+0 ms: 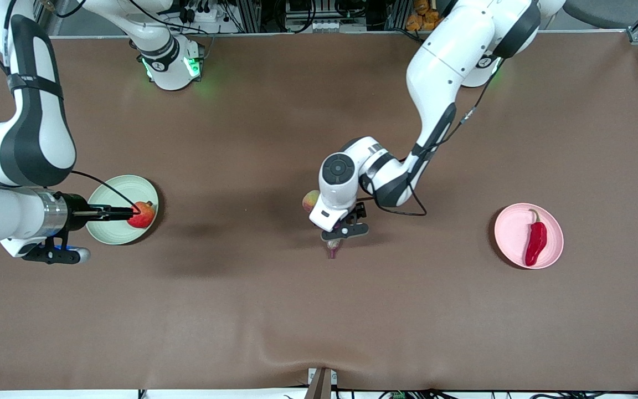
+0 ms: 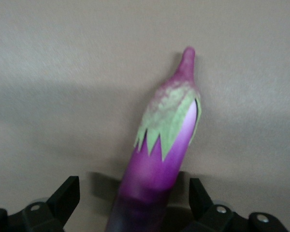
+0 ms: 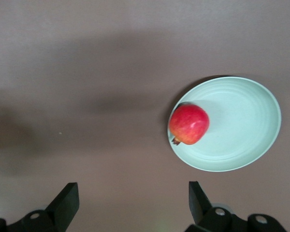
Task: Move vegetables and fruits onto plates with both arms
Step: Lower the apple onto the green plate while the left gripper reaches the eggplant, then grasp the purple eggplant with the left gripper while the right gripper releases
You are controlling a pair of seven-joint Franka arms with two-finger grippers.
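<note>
Eggplant point(image 2: 159, 154) lay mid-desk between the left end effector's point(image 1: 344, 233) spread fingers, peach point(image 1: 311, 200) beside it; a skewed closing might roll it away; right end effector point(image 1: 122, 213), spread too, hung over the pomegranate point(image 3: 189, 124) on its green plate point(image 3: 246, 125).

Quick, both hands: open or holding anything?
Left hand: open, low astride the eggplant, not gripping.
Right hand: open, empty, up beside the green plate with the pomegranate.

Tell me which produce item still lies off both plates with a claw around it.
The eggplant, on the bare table mid-way, between the left claw's open fingers. The peach beside it has no claw around it.
</note>
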